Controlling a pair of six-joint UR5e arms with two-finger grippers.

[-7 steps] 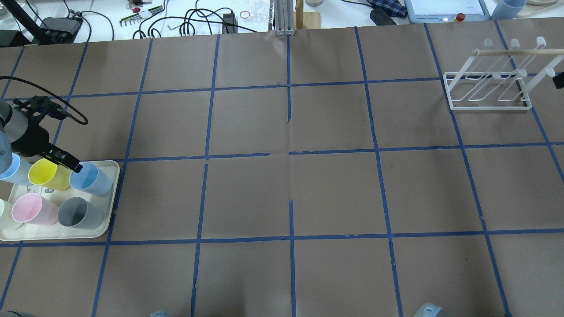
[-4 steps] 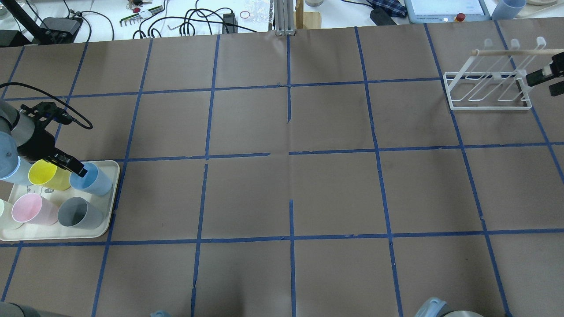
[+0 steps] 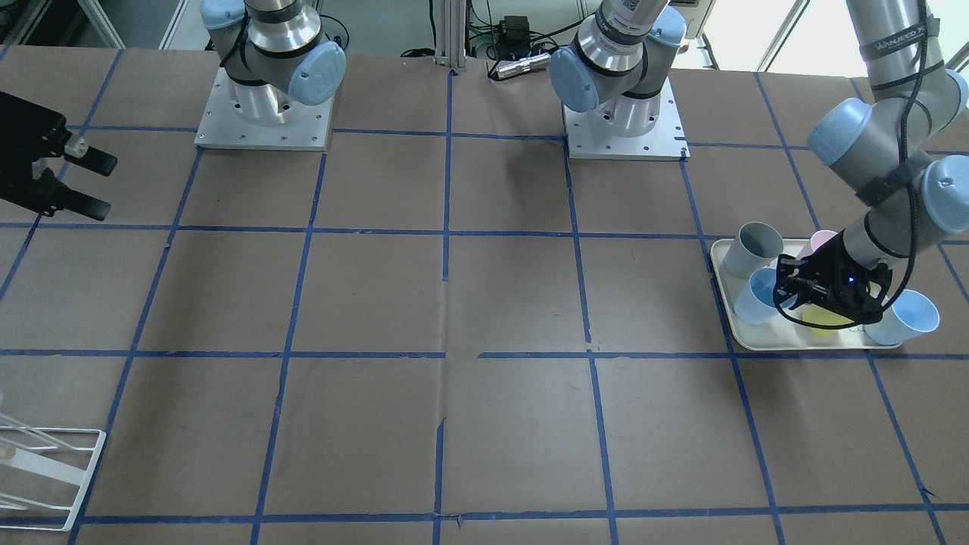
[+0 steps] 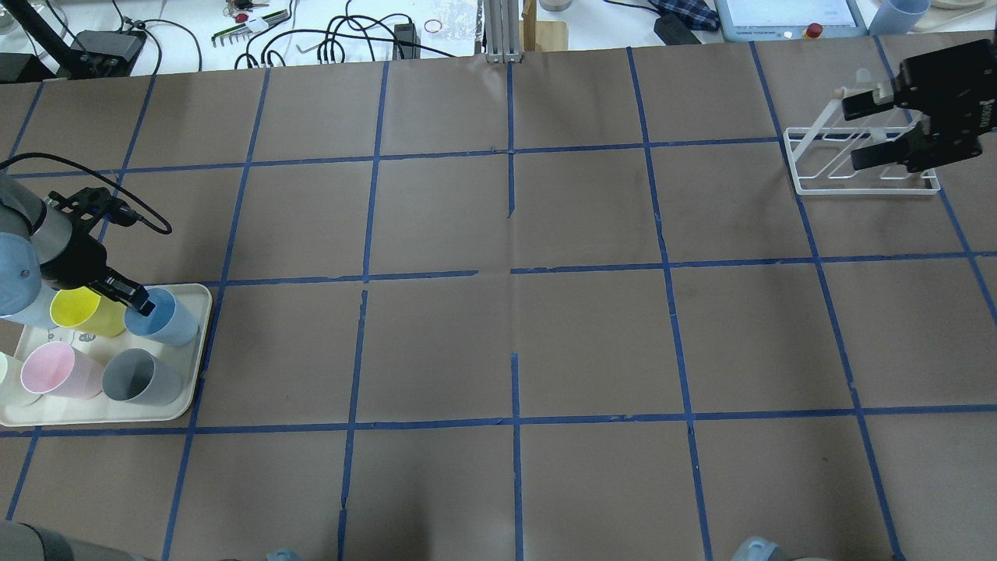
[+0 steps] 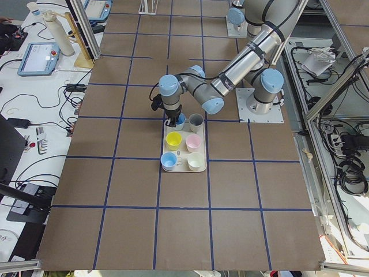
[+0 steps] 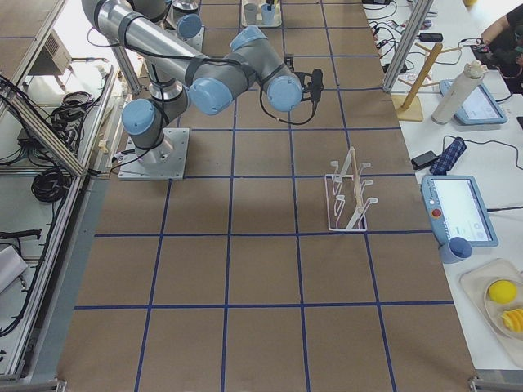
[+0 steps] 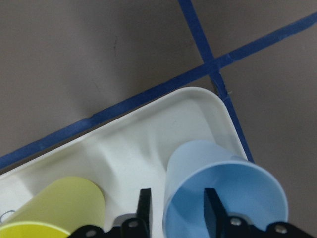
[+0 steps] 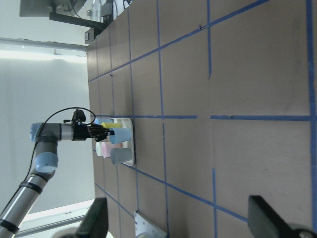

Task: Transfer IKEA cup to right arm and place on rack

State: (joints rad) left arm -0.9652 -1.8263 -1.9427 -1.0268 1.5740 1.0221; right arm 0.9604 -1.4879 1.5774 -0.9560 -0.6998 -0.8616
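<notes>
The IKEA cup (image 4: 170, 321), pale blue, stands upright at the far right corner of the cream tray (image 4: 93, 417). It also shows in the left wrist view (image 7: 223, 183) and in the front view (image 3: 753, 301). My left gripper (image 4: 134, 298) is closing and straddles the cup's wall, with one finger inside the cup and one outside (image 7: 177, 201). A second alike blue cup (image 3: 905, 318) stands at the tray's other end. My right gripper (image 4: 876, 131) is open and empty, and in the overhead view it lies over the white wire rack (image 4: 857, 188). The rack holds nothing.
A yellow cup (image 4: 82, 310), a pink cup (image 4: 51, 370) and a grey cup (image 4: 136, 376) share the tray. The left arm's black cable (image 4: 93, 167) loops above the tray. The table is brown paper with blue tape lines. Clutter lies beyond the far edge.
My right gripper has come into the overhead view from the right edge and now sits over the rack. My left gripper has shifted slightly at the blue cup's rim.
</notes>
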